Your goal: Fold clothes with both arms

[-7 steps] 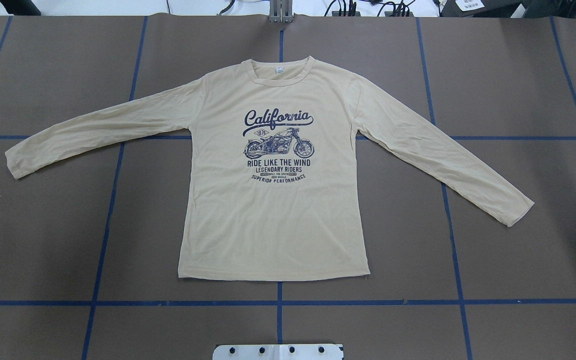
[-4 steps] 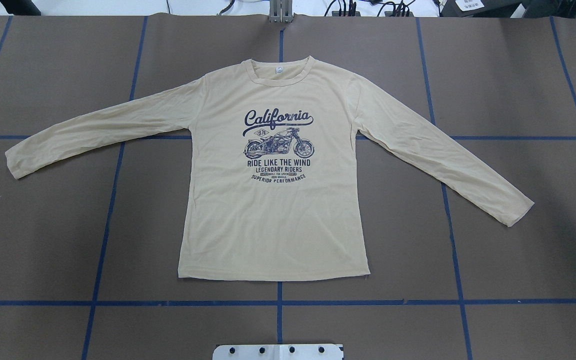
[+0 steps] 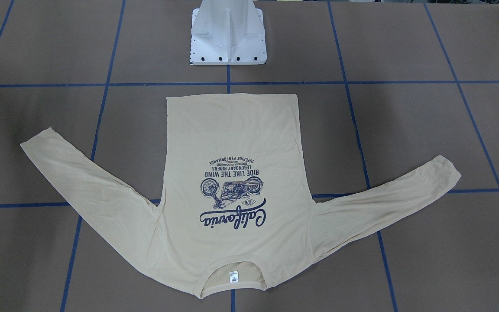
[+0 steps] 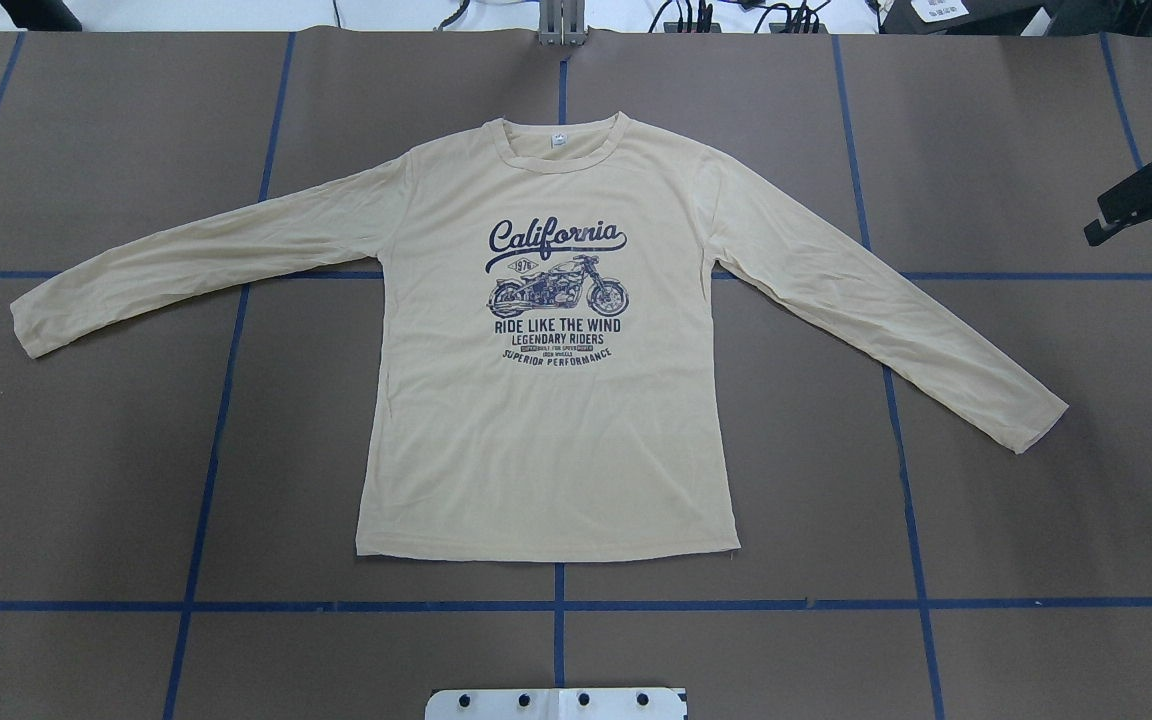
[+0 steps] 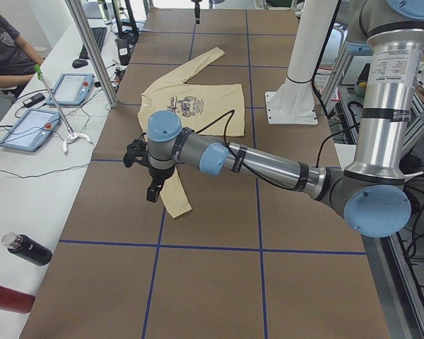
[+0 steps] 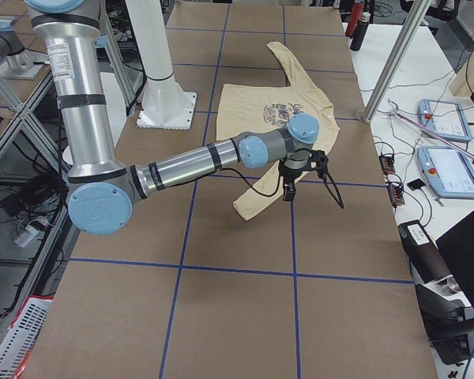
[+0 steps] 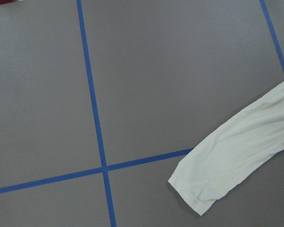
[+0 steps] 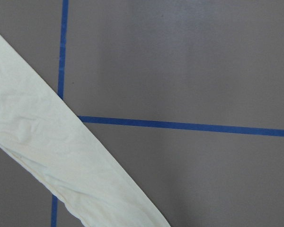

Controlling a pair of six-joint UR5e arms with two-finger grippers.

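**Thin sleeves at risk of a one-layer pinch and a skewed fold**

The long-sleeved T-shirt (image 4: 546, 450) is spread flat, print up, in the middle of the bench (image 4: 116, 480). Its collar lies toward the far edge and its hem toward the robot's edge, with one sleeve reaching toward each end. No fold has been made yet, and the shirt is touched by neither tool.

The right tool (image 4: 1133, 232) is seen at the bench's right end, not far from the right cuff (image 4: 1031, 425). Its fingers appear spread and nothing is held between them. The left tool (image 5: 148, 176) is held above the bench near the left cuff (image 7: 199, 189). Whether it is spread or closed cannot be told from the side view alone, though nothing appears to be carried by it.

Several failures are judged possible:

- **Depth of the grasp:** fabric this thin may be caught by one layer only if a tool is lowered too shallowly, so that the sleeve opens when lifted. If a tool is lowered too deep, the bench surface may be scraped.
- **Grip on the cuff:** a grasp taken at the very tip of a cuff may slip out while being carried.
- **Dragging:** if a sleeve is dragged rather than lifted, the body could be pulled askew. The wrinkles visible in the right sleeve (image 8: 47, 156) would then be folded in.
- **Timing:** uneven timing between the two tools would leave a lopsided fold.
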